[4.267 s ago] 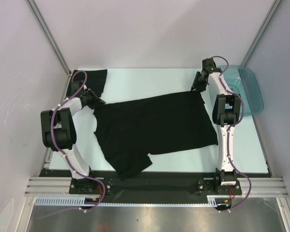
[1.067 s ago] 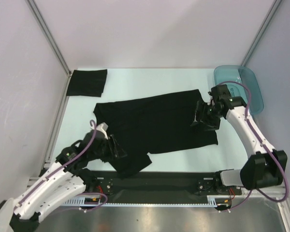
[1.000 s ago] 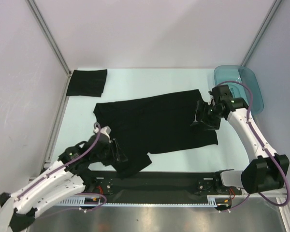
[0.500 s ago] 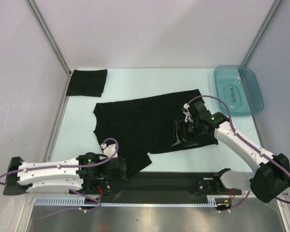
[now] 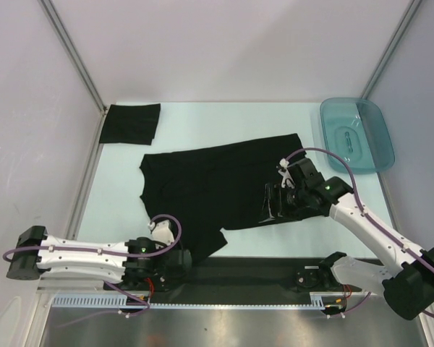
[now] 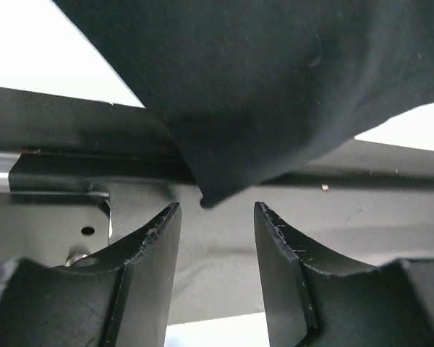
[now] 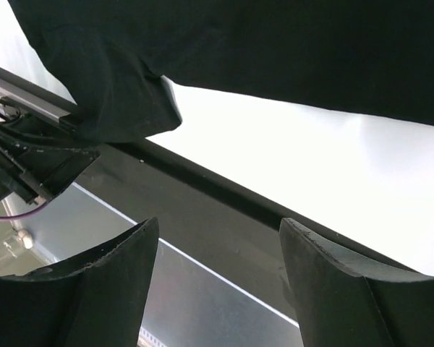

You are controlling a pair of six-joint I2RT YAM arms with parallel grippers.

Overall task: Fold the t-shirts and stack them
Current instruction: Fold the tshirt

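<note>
**A:** How far along is the fold-and-stack job?

**B:** Partway, by my reading. One folded t-shirt point(image 5: 131, 123) lies across the surface point(image 5: 224, 119) from the tray point(image 5: 356, 135), well apart from it. The spread t-shirt point(image 5: 224, 184) lies flat between that one and the tray, nearer the folded one. It is not yet folded or stacked.

**A:** Which way does it lie?

**B:** Its long axis runs toward the tray, slightly tilted. The hem end faces the tray, and the neck end seems to point away. One sleeve point(image 5: 202, 246) sticks out sideways at the end farther from the tray.

**A:** And the tools?

**B:** The left tool point(image 6: 217, 210) is released. Its fingers stand apart, with the sleeve tip just ahead of the gap and ungripped. The right tool point(image 7: 218, 222) is spread wide and empty, over the shirt's tray-side end.
</note>
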